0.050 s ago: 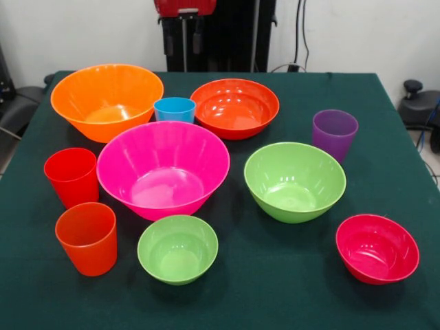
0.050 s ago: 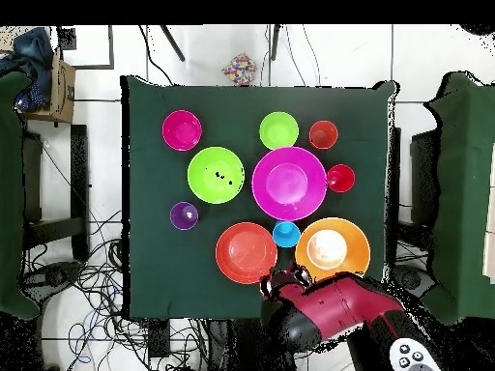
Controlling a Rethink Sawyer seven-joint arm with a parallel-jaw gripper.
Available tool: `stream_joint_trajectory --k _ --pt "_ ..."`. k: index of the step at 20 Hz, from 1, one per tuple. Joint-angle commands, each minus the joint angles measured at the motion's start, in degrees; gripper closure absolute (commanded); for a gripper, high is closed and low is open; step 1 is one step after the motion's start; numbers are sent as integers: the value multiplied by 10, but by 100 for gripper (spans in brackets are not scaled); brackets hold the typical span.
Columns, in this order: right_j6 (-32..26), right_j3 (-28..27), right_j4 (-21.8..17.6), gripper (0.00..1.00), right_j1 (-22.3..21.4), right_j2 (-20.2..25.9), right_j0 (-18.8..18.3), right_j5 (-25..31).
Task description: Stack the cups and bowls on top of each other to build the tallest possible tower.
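All cups and bowls stand apart and upright on the green table; no tower is in view. In the back row are a large orange bowl, a blue cup and a shallow red-orange bowl. A purple cup is at the right. The large pink bowl and medium green bowl fill the middle. The red cup and orange cup stand left. A small green bowl and a crimson bowl sit in front. My gripper hangs open behind the blue cup, holding nothing.
The dark green table ends just behind the back row of bowls. Green-covered furniture stands at both sides in the overhead view. Cables lie on the floor, and a cardboard box sits at one corner.
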Motion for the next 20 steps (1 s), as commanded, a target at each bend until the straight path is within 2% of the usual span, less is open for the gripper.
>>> stream_joint_trajectory --k 1,5,12,17,20 --pt "-60 -9 -90 0 69 19 18 -1" --pt "-4 -44 -138 0 99 -22 58 -19" --pt "41 -86 -167 0 126 -58 98 -22" --pt "81 -122 -197 0 156 -102 144 -54" --pt "80 -134 -201 0 164 -119 153 -66"
